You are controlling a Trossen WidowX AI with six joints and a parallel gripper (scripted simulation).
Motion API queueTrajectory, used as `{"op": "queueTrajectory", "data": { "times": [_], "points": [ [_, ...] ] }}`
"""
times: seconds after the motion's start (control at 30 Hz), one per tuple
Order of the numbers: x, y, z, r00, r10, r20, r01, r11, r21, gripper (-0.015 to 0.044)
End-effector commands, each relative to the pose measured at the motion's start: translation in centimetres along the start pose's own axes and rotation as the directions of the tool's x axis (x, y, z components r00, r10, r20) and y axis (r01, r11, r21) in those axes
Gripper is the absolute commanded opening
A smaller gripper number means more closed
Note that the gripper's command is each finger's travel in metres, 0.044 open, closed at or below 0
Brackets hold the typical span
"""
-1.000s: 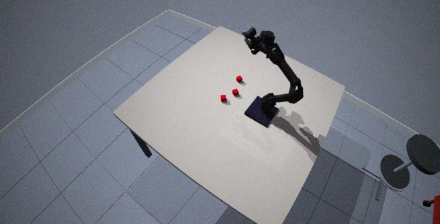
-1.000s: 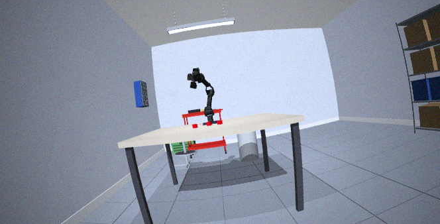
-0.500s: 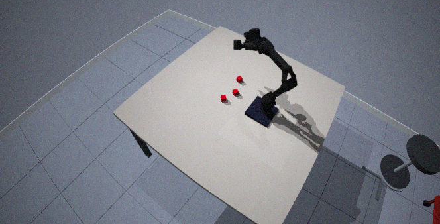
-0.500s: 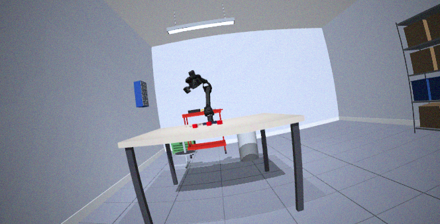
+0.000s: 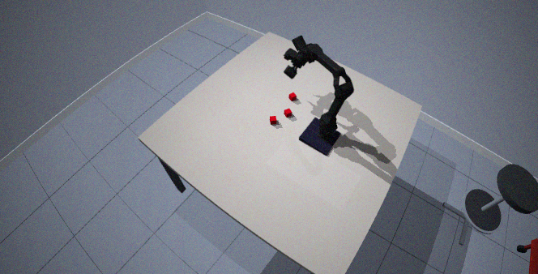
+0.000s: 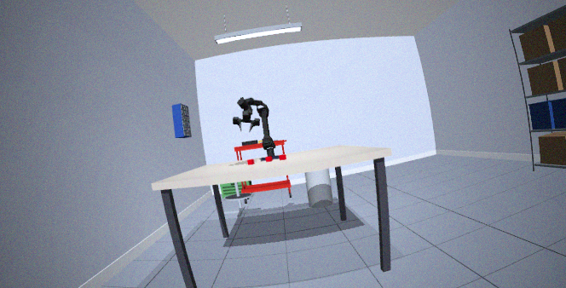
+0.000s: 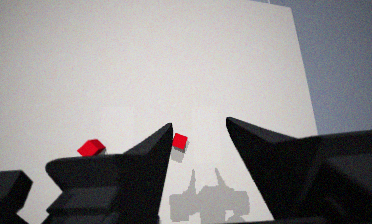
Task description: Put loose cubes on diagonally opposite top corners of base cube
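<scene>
Three similar red cubes lie apart on the table. One cube is nearest my gripper, a second cube lies in the middle, and a third cube is farthest from it. I cannot tell which is the fixed base cube. My gripper is open and empty, high above the table with its fingers pointing down. The wrist view shows one cube far below, just right of the left fingertip, and another cube beyond the left finger; the remaining cube is hidden there.
The arm stands on a dark base plate on the pale table. The table edge lies beyond the gripper. A stool and a red cart stand on the floor away from the cubes.
</scene>
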State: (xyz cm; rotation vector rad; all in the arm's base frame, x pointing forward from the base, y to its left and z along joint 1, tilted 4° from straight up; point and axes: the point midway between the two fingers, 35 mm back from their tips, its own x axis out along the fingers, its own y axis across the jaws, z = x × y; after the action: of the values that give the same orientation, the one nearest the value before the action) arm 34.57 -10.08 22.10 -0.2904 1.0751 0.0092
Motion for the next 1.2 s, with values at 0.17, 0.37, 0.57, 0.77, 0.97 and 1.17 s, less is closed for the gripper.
{"op": "queueTrajectory", "data": {
  "times": [0.17,0.37,0.57,0.77,0.97,1.17],
  "points": [
    [3.6,0.6,-2.7,0.968,0.094,-0.231,-0.189,0.882,-0.432,0.0265],
    [5.6,1.3,-4.7,0.909,0.163,-0.384,-0.389,0.663,-0.64,0.0265],
    [6.8,1.8,-6.3,0.845,0.212,-0.49,-0.531,0.436,-0.727,0.0265],
    [7.3,1.9,-6.5,0.845,0.212,-0.49,-0.531,0.436,-0.727,0.0265],
    [11.2,2.8,-8.7,0.845,0.212,-0.49,-0.531,0.436,-0.727,0.0265],
    [12.3,3.1,-9.5,0.845,0.212,-0.491,-0.531,0.436,-0.726,0.0265]
  ]
}}
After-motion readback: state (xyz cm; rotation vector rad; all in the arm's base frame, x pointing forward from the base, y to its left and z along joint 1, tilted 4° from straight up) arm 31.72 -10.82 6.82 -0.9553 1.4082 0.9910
